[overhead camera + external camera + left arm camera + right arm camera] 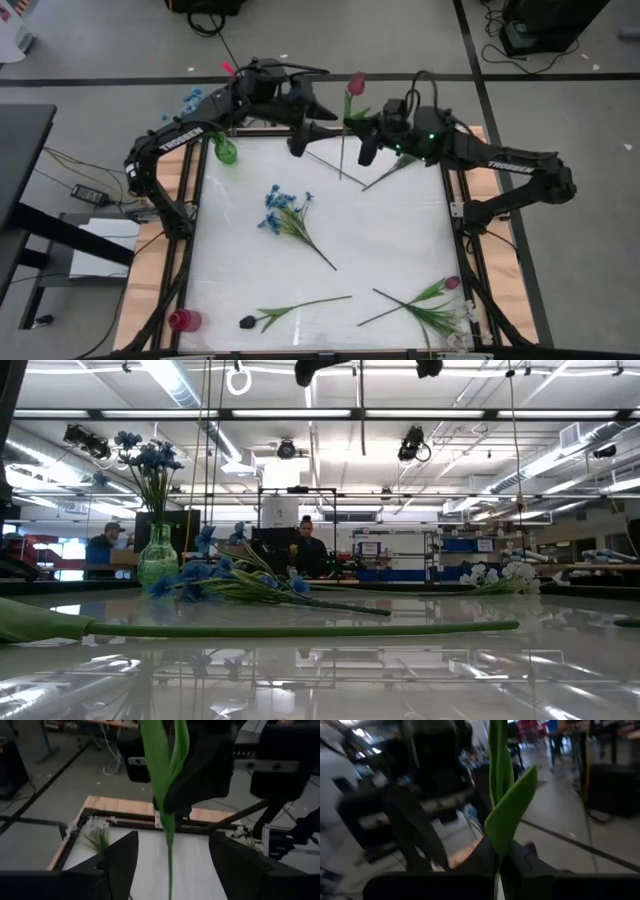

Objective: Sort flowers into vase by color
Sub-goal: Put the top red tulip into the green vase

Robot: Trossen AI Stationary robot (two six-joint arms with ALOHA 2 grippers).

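A pink-headed flower [356, 84] on a long green stem [341, 155] stands upright in the air over the table's far edge. My right gripper [362, 127] [497, 862] is shut on it. My left gripper [302, 138] [173, 840] is open just left of it; in the left wrist view the stem [168, 865] shows in the gap between its fingers, untouched. A green vase [227, 152] [157, 556] holding blue flowers [146, 455] stands at the far left. A blue bunch [284, 214] lies on mid-table. A red vase [183, 320] stands at the near left corner. My right gripper pinches the pink flower's stem between its two fingers at the leafy part below the head [499, 851]. The fingers come level from the table's right side, across the stem. The flower is lifted clear and upright, head up, its lower stem [362, 420] hanging free below the fingers.
A dark-headed flower [290, 310] lies along the near edge, and pink and white flowers [435, 300] lie at the near right. Another stem [395, 170] lies under my right arm. The middle right of the white tabletop [400, 235] is bare. People sit in the room beyond.
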